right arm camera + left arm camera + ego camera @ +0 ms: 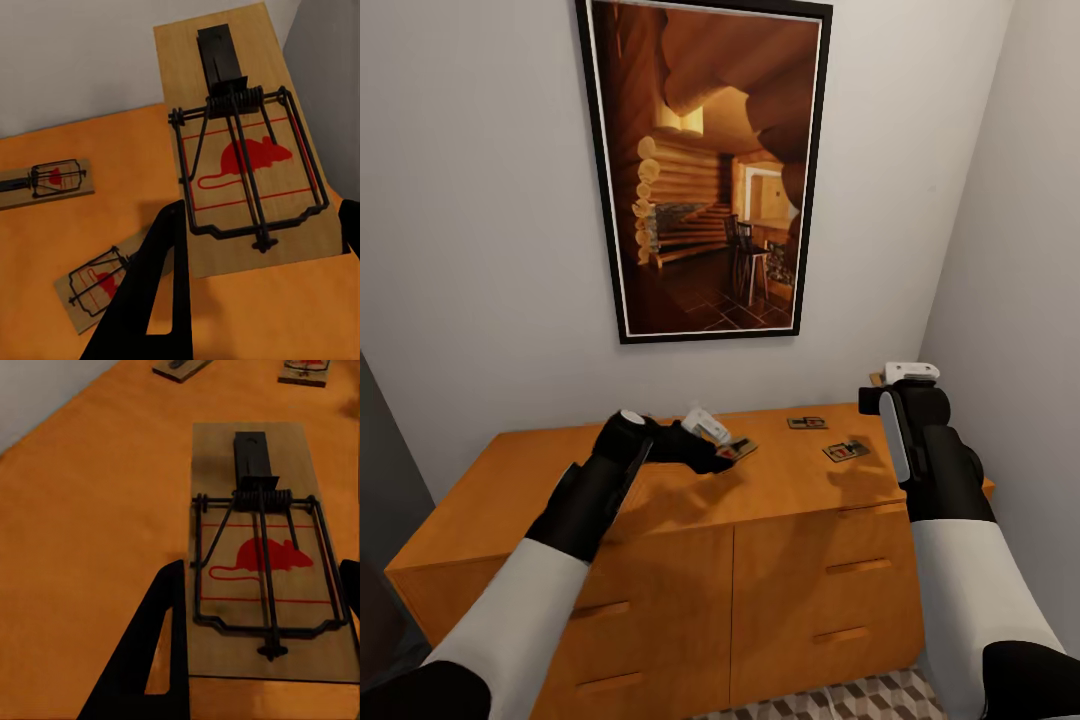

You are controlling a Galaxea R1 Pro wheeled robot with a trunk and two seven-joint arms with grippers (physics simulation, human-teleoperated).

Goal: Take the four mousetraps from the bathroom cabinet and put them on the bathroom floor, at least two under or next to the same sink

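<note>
Closest to you, in the left wrist view, a trap (262, 547) lies flat on the cabinet (660, 530) top between the fingers (150, 660) of your left end effector (732, 452), one finger on each long side of the board and both pressing it. Its long axis runs straight away along the line of the fingers, with the black bait tab at the far end, so the grip is across the narrow width, and lifting looks like the move here. In the right wrist view a second trap (244, 150) sits between the fingers of your right end effector (905, 378), which looks clamped on its sides; the board hangs clear over the top near the right rear corner by the wall, long axis again along the fingers. Two more traps lie flat on the top between your arms, one (807, 423) nearer the back edge and one (846, 451) a little forward of it, both closer to your right arm. The tiled floor (840, 700) shows below the cabinet front.
</note>
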